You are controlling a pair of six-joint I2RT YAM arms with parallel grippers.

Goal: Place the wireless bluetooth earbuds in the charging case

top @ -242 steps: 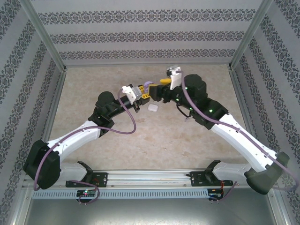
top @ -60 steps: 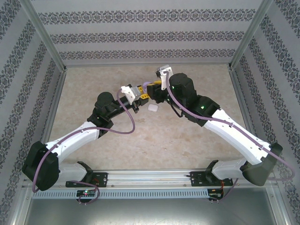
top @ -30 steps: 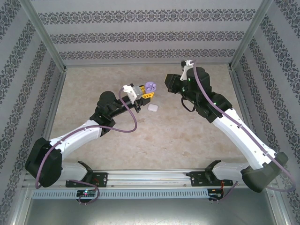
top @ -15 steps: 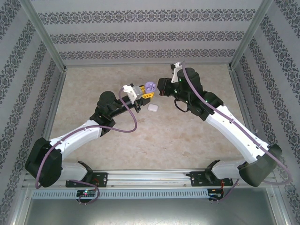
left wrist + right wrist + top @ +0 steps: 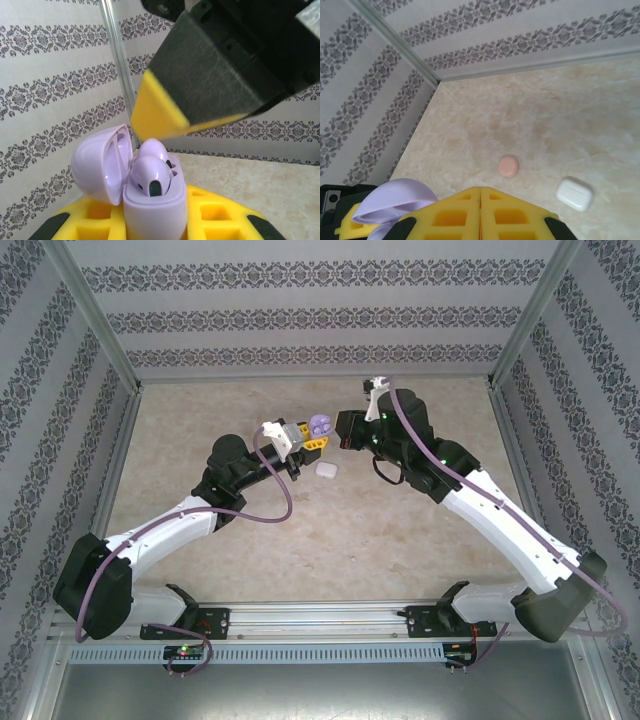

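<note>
Left gripper (image 5: 312,436) is clamped narrow on the purple case (image 5: 152,210) and holds it upright off the table (image 5: 560,125), at centre of the top view. The lid (image 5: 100,165) is flipped open and stands at the left of the left wrist frame. Two purple buds (image 5: 152,172) sit in the case mouth with their rounded heads poking up; stems are hidden, so I can't tell if they're fully seated.

Right gripper (image 5: 480,200) is pinched fully shut with nothing between the fingers. In the top view it sits just right of the case. In the left wrist view its yellow tip hangs just above the buds, upper centre, and looks just clear of them, though contact is hard to tell.

Key relation: the buds lie just left of the right tip, the case's long axis is vertical, and the lid is on the far side from that tip. The right arm is the free one. Likely next move is a press on the buds or a sweep left to tip the lid over.

A white case (image 5: 575,193) and a pink round thing (image 5: 508,166) lie on the table, well apart from both grippers.
</note>
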